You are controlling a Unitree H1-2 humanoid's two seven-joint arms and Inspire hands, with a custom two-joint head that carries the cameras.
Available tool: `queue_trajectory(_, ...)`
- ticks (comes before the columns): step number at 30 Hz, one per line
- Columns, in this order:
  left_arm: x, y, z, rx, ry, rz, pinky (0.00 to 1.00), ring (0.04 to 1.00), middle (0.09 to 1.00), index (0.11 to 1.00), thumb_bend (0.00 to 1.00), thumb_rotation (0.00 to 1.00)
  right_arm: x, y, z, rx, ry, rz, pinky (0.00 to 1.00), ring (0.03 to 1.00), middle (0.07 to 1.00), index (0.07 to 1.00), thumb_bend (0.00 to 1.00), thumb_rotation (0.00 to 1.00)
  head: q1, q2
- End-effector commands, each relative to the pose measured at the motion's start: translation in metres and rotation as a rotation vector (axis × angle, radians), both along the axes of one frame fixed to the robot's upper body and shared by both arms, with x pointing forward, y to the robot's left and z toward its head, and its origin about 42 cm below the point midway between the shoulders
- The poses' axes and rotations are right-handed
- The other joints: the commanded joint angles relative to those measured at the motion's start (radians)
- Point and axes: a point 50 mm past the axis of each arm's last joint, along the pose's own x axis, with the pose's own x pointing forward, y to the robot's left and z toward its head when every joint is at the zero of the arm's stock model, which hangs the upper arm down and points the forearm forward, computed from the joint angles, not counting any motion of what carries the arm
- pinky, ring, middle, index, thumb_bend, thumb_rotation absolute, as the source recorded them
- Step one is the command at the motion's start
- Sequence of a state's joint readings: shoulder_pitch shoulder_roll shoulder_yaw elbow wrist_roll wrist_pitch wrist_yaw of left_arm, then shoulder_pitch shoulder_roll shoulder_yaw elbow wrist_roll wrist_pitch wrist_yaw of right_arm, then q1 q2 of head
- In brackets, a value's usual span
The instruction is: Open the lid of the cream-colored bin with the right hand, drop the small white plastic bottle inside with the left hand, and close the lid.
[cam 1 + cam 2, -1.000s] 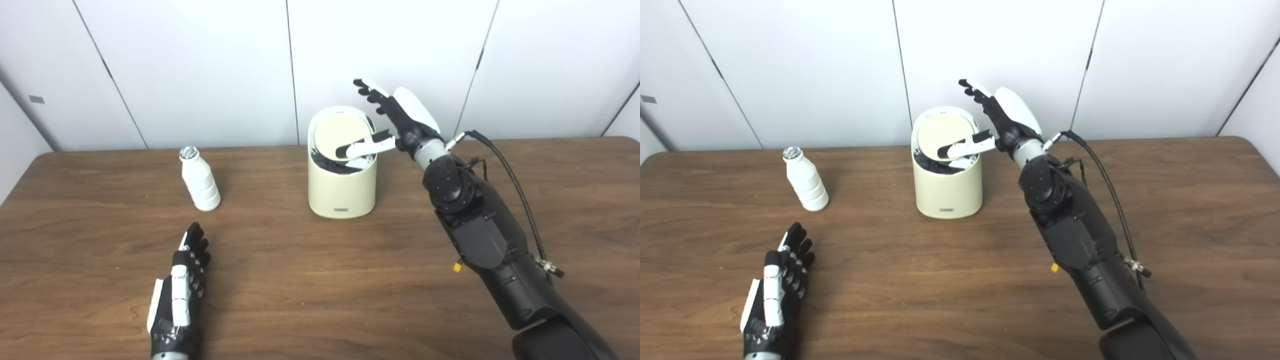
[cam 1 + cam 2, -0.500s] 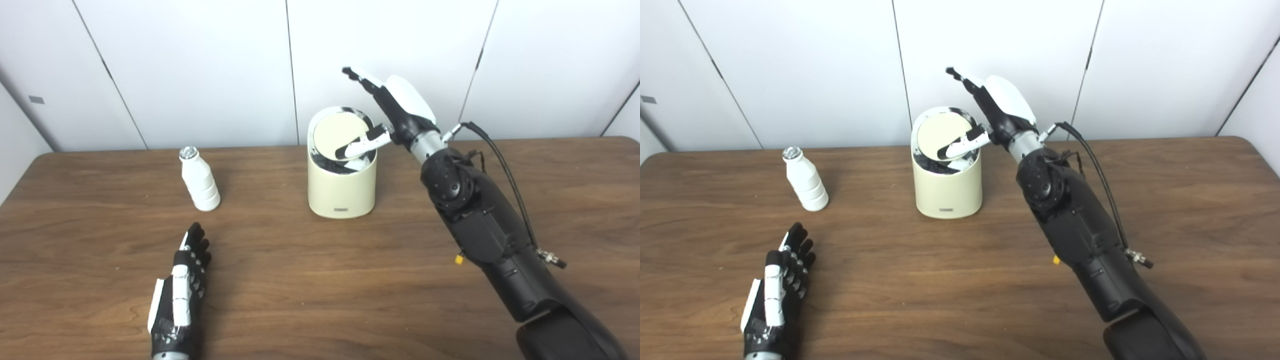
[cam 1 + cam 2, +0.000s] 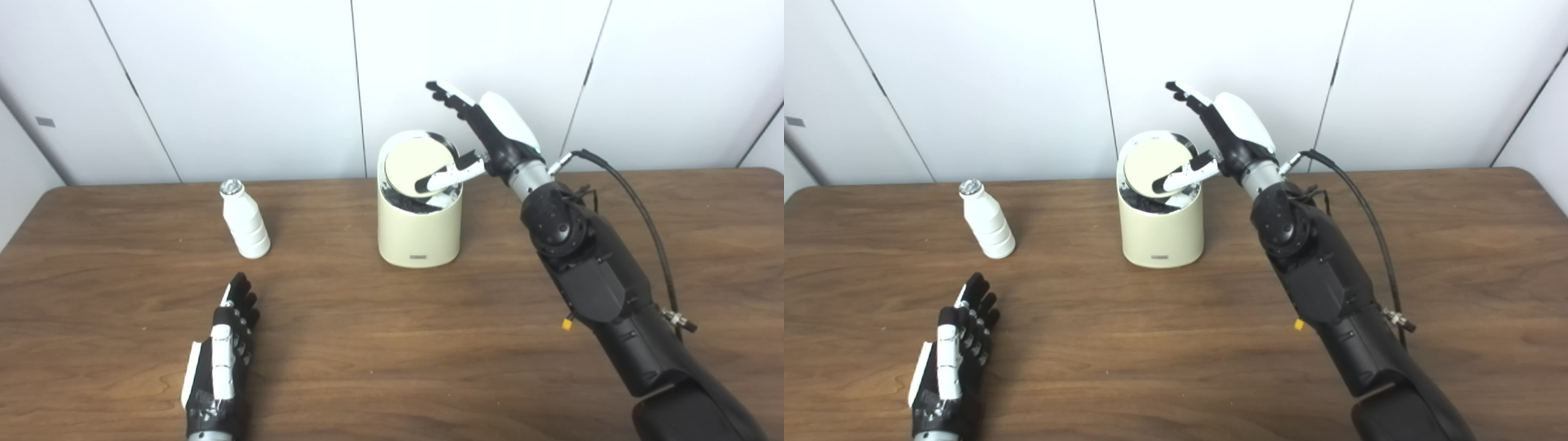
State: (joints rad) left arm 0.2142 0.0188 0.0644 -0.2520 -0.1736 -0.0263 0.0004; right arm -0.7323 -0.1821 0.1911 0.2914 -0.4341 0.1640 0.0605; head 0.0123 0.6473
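On the table (image 3: 392, 343), a ribbed white bottle (image 3: 245, 219) stands upright, silver-capped.

One bin (image 3: 418, 226) stands on the counter (image 3: 392, 343), with one lid (image 3: 418, 166) tilted in its top. There is one bottle (image 3: 244, 218). Two hands are in view: the left hand (image 3: 219, 361) and the right hand (image 3: 490, 135).
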Motion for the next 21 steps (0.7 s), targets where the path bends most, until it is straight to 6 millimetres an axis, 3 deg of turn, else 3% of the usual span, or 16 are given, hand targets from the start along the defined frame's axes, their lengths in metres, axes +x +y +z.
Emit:
queue_trajectory(1, -0.011, -0.006, -0.003, -0.015, 0.007, 0.013, 1.0, 1.0, 1.0, 1.0, 0.58, 1.0, 0.001, -0.006, 0.026, 0.127, -0.018, 0.003, 0.83, 0.902, 0.897, 0.902, 0.96, 0.25, 0.001, 0.001)
queue_trajectory(6, -0.011, -0.004, -0.003, -0.008, 0.006, 0.013, 1.0, 1.0, 1.0, 1.0, 0.58, 0.99, -0.012, -0.022, 0.03, 0.363, 0.067, 0.031, 0.85, 0.929, 0.917, 0.905, 0.9, 0.31, -0.01, 0.001)
queue_trajectory(12, -0.011, -0.005, -0.002, 0.027, 0.004, 0.006, 1.0, 1.0, 1.0, 1.0, 0.54, 0.96, -0.041, -0.038, 0.026, 0.464, 0.14, 0.046, 0.83, 0.924, 0.92, 0.909, 0.88, 0.29, -0.003, 0.002)
queue_trajectory(14, -0.012, -0.004, -0.001, 0.036, 0.004, 0.006, 1.0, 1.0, 1.0, 1.0, 0.54, 0.96, -0.056, -0.047, 0.017, 0.428, 0.131, 0.039, 0.83, 0.92, 0.913, 0.901, 0.83, 0.27, -0.01, 0.001)
queue_trajectory(18, -0.013, -0.002, -0.001, 0.046, 0.006, 0.013, 1.0, 1.0, 1.0, 1.0, 0.55, 0.98, -0.084, -0.062, -0.002, 0.325, 0.111, 0.037, 0.83, 0.907, 0.909, 0.901, 0.83, 0.27, -0.011, 0.006)
queue_trajectory(21, -0.013, 0.0, 0.0, 0.043, -0.001, 0.011, 1.0, 1.0, 1.0, 1.0, 0.54, 0.98, -0.105, -0.073, -0.017, 0.295, 0.121, 0.018, 0.84, 0.915, 0.909, 0.9, 0.84, 0.35, -0.012, 0.009)
